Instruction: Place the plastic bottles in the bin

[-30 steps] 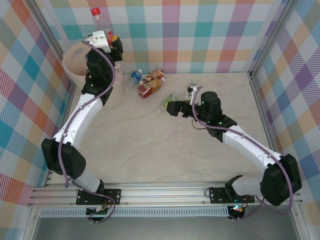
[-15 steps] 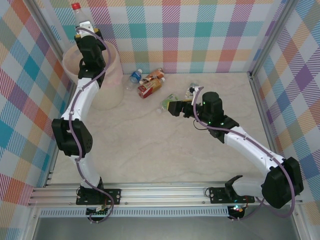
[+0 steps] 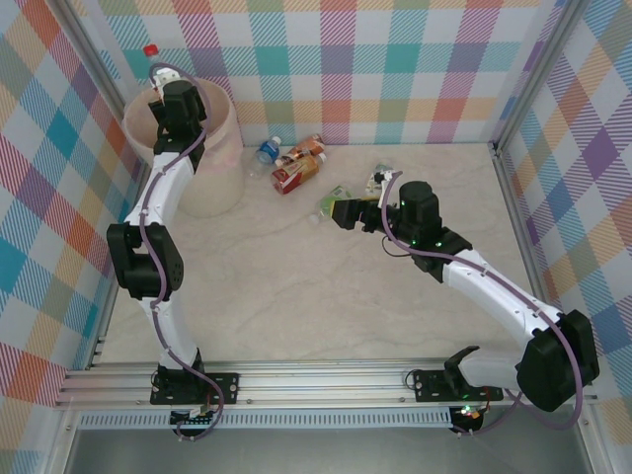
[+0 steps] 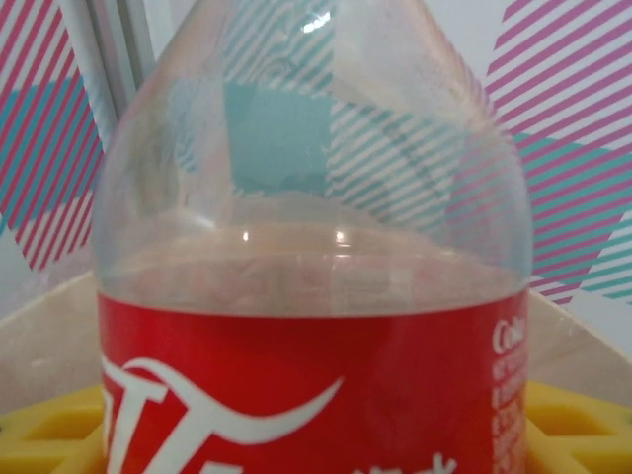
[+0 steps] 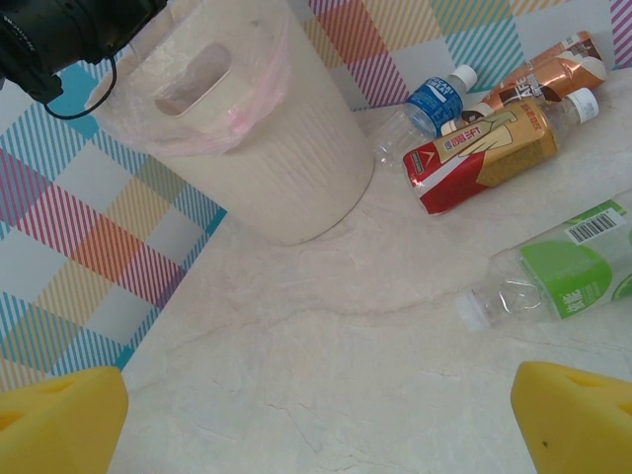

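Bottles first, working outward from my side: the closest is the green-labelled bottle [image 3: 334, 200], lying on its side on the pale marbled table [image 3: 296, 296] with its white cap pointing left. It sits just beyond the right gripper [image 3: 331, 212]. In the right wrist view that gripper's yellow pads [image 5: 59, 420] stand wide apart with bare tabletop between them, and the green-labelled bottle [image 5: 563, 276] lies ahead and to the right, touching neither pad.

Further back I see three more bottles lying in a loose cluster. The red-and-tan labelled bottle [image 3: 296, 175] is nearest, with the copper-brown bottle [image 3: 306, 148] right behind it and close against it. The blue-labelled bottle [image 3: 267, 151] lies to their left, just beside the bin.

Next comes the bin [image 3: 212, 188], standing upright at the far left corner against the checked walls, a thin pinkish liner [image 5: 247, 109] folded over its rim.

Farthest out, the left gripper [image 3: 158, 73] hangs above the bin's far rim with the red-labelled bottle [image 3: 150, 49] standing up out of it, red cap topmost. From the left wrist camera the red-labelled bottle [image 4: 316, 375] sits upright between the yellow pads [image 4: 49, 434], with the bin's rim showing behind it. I can't tell whether the pads are pressing on the bottle or have parted from it
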